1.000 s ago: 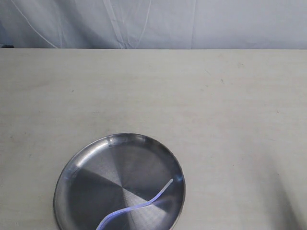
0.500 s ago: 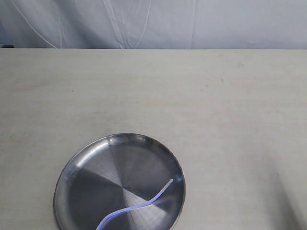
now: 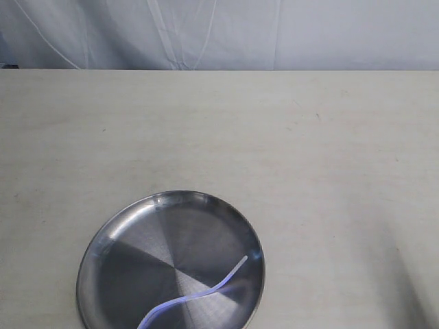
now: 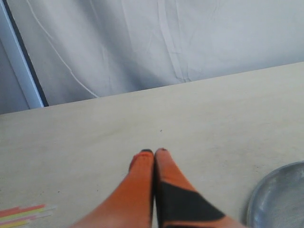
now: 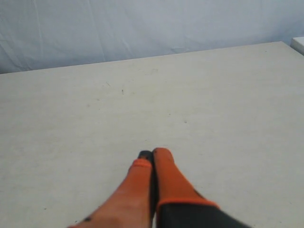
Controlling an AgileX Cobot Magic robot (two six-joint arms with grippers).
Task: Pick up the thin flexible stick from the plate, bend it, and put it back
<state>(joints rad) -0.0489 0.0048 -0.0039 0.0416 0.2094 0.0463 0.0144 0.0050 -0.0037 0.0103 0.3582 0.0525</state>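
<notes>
**Item 1: the thin flexible stick** (image 3: 199,295). Translucent, whitish with a violet tinge, set in a shallow S-wave. It lies inside the plate (image 3: 140,233). In the exterior view it runs from near the rim at about 3 o'clock, across the lower half, toward about 7 o'clock, where the frame edge cuts it off.
- Handling, as judged: very light, springy rather than stiff, smooth and probably slippery on steel. It is likely to skate or flick away under a glancing touch, and it sits too low for a careless pinch.
- Hold, as judged: a fine fingertip pinch near each end, one gripper per end, which leaves the middle free to bow. The 3 o'clock end rides up against the rim slope and looks the easier first purchase.

**Item 2: the plate.** Round brushed steel with a raised rim, at about 7 o'clock on the table (image 3: 288,137) and partly out of frame. Nothing appears to fix it down, so it may slide if pushed.

**Item 3: left gripper** (image 4: 153,153). Orange fingers pressed together, holding nothing, over bare table with the plate's edge in its view.

**Item 4: right gripper** (image 5: 153,156). Fingers likewise pressed together and empty, over bare table with no plate in its view.

Neither gripper shows in the exterior view.
</notes>
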